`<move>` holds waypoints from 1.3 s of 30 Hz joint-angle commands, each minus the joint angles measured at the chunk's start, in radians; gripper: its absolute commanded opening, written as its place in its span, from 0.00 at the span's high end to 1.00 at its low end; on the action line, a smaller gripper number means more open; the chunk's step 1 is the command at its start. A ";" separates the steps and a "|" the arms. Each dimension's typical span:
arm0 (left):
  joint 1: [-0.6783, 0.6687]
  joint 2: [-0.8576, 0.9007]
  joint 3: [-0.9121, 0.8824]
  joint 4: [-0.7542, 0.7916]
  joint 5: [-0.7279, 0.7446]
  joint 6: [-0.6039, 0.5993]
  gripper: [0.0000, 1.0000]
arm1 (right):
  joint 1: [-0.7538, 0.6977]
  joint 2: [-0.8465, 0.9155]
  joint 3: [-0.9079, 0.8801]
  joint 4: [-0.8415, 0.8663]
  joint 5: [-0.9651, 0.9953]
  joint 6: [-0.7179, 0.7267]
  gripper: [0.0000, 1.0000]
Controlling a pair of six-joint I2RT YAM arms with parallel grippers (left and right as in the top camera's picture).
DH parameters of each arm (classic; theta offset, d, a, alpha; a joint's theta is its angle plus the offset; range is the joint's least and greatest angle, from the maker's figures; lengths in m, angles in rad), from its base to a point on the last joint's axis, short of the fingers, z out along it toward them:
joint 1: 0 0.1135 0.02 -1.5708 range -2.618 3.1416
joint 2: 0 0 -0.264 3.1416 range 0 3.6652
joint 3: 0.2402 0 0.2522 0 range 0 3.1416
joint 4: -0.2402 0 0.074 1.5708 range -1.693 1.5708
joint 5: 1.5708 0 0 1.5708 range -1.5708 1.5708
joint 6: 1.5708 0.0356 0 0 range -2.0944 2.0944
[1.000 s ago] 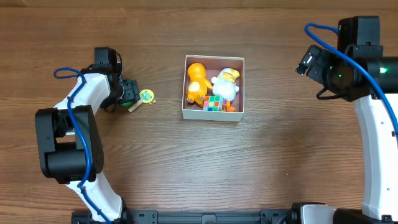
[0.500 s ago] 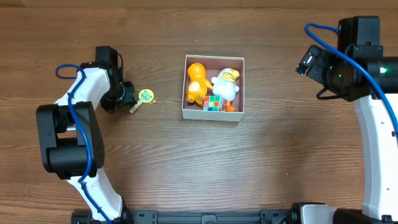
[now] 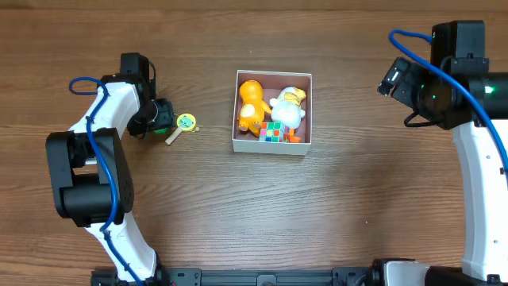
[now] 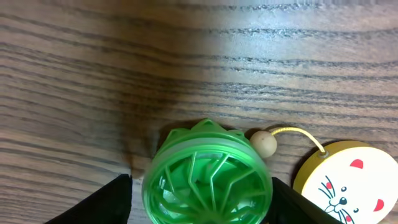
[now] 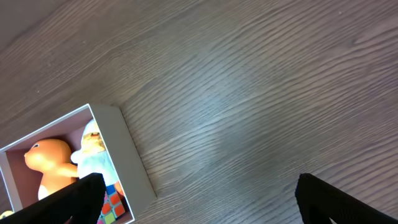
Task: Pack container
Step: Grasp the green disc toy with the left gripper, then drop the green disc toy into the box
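The container (image 3: 273,148), a square white box with a pinkish floor, stands mid-table and holds an orange toy (image 3: 252,100), a white duck (image 3: 287,108) and a colour cube (image 3: 271,131). It also shows at the left of the right wrist view (image 5: 132,155). My left gripper (image 3: 161,117) is left of the box, shut on a green ribbed ball (image 4: 208,180) down on the table. A yellow cat-face rattle drum (image 3: 186,121) lies just right of it, also in the left wrist view (image 4: 348,183). My right gripper (image 5: 199,208) is open, empty and raised at the far right (image 3: 393,79).
The drum's wooden handle (image 3: 172,137) points toward the front left, and its bead on a string (image 4: 263,144) rests against the green ball. Wood table (image 3: 254,214) all round.
My left gripper shifted slightly left and back again at the green ball. The drum, the box and the right arm have not moved.
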 commanded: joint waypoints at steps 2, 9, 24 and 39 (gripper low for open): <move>-0.001 0.016 0.021 0.019 -0.014 0.026 0.30 | 0.000 -0.004 0.000 0.002 0.010 0.001 0.00; -0.001 0.019 0.019 0.027 -0.018 0.049 0.36 | 0.000 -0.004 0.000 0.002 0.010 0.001 0.00; -0.001 0.016 0.025 0.018 -0.017 0.049 0.54 | 0.000 -0.004 0.000 0.002 0.010 0.001 0.00; -0.207 -0.292 0.421 -0.384 0.075 -0.009 0.52 | 0.000 -0.004 0.000 0.002 0.010 0.001 0.00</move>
